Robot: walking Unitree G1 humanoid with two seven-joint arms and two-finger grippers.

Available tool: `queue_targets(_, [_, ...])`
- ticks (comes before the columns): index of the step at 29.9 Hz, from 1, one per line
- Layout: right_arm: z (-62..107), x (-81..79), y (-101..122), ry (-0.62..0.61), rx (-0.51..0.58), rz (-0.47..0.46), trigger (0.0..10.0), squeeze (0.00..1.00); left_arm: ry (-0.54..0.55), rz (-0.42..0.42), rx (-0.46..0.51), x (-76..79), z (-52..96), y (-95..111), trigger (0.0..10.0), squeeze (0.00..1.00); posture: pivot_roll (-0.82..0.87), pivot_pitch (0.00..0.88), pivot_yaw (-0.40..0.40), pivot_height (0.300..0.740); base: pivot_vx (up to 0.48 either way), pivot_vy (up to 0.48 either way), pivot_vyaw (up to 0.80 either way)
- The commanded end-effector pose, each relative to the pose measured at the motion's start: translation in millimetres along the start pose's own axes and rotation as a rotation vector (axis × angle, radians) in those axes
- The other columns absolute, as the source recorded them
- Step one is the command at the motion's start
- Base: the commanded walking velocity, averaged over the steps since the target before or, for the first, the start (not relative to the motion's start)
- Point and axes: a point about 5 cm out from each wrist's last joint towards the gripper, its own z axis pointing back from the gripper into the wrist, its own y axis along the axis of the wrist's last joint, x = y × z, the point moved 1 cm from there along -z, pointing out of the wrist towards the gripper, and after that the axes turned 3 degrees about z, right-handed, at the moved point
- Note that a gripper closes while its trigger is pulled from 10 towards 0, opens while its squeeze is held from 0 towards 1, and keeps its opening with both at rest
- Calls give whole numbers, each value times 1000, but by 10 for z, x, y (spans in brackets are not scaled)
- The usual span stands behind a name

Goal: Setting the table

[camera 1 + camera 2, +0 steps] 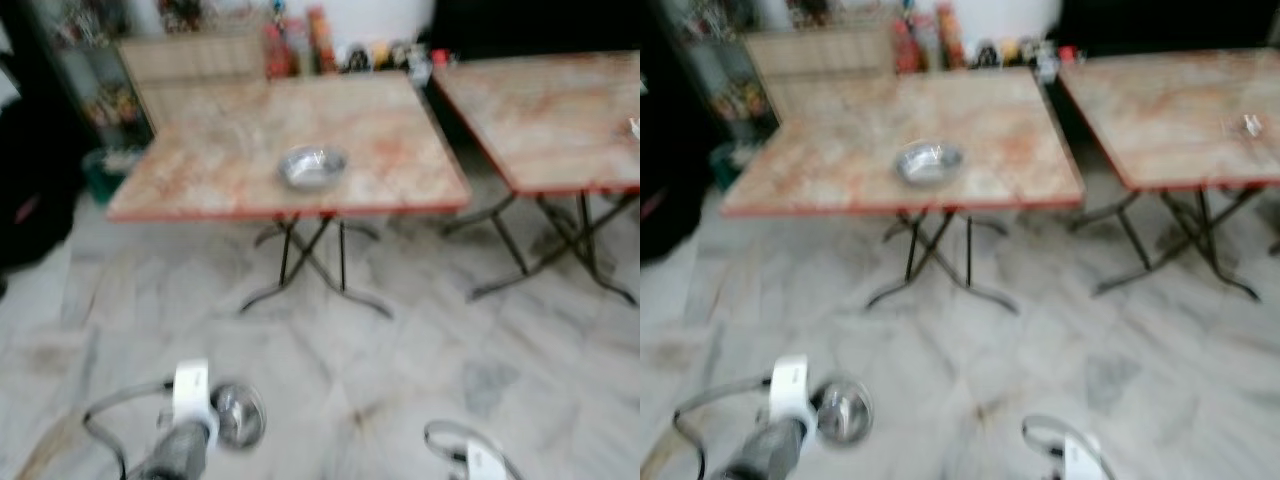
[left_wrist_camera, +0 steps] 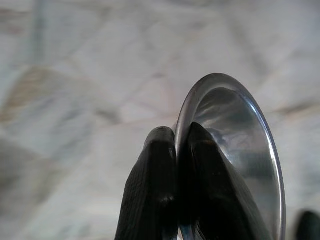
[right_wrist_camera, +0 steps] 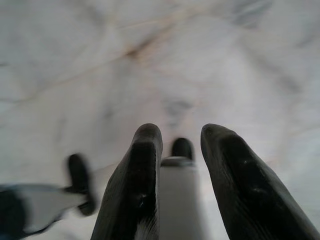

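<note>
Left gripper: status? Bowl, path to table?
Left gripper shut on steel bowl's rim, held over floor. Right gripper open, empty. Second bowl already on near table. Nothing in the way.

Steel bowl point(image 1: 312, 167) upright on table point(image 1: 200, 160)

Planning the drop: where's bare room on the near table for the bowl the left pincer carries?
The marble-patterned, red-edged folding table is bare to the left and right of the steel bowl already on it. Behind its far edge are bottles. The left pincer grips a second steel bowl.
</note>
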Motion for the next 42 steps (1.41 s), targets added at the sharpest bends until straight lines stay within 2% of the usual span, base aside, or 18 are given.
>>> queue_targets(1, [1,85,3,-17,-3,6,10000,0,-11,-19,-19,56,8,-55,10000,0,-16,0,79,740,0,0,0])
queue_targets(5, [2,84,-2,-15,-5,5,10000,0,-9,-43,-46,51,19,-117,10000,0,-15,0,78,740,0,0,0])
queue_targets(14, [-1,79,7,-4,-6,12,10000,0,31,-12,-22,-14,21,-100,10000,0,-9,0,73,740,31,0,0])
queue_targets(21, [-4,89,22,-13,-5,14,10000,0,27,-17,-23,-7,18,-91,10000,0,-12,0,72,740,359,0,0])
queue_targets(24, [-5,102,15,-19,-23,62,10000,0,20,-12,-23,8,19,-94,10000,0,-12,0,71,740,379,0,0])
queue_targets(29, [-6,113,13,-21,-29,81,10000,0,18,-9,-23,20,20,-101,10000,0,-11,0,68,740,417,0,0])
queue_targets(32, [-8,119,23,-17,-29,120,10000,0,17,-13,-21,26,20,-99,10000,0,-11,0,68,740,480,0,800])
queue_targets(36, [-5,123,13,-28,-29,72,10000,0,16,-4,-17,31,20,-93,10000,0,-15,3,69,740,480,0,400])
queue_targets(42, [-5,128,19,-37,-20,66,10000,0,16,0,-9,33,14,-65,10000,0,-17,4,69,740,480,0,0])
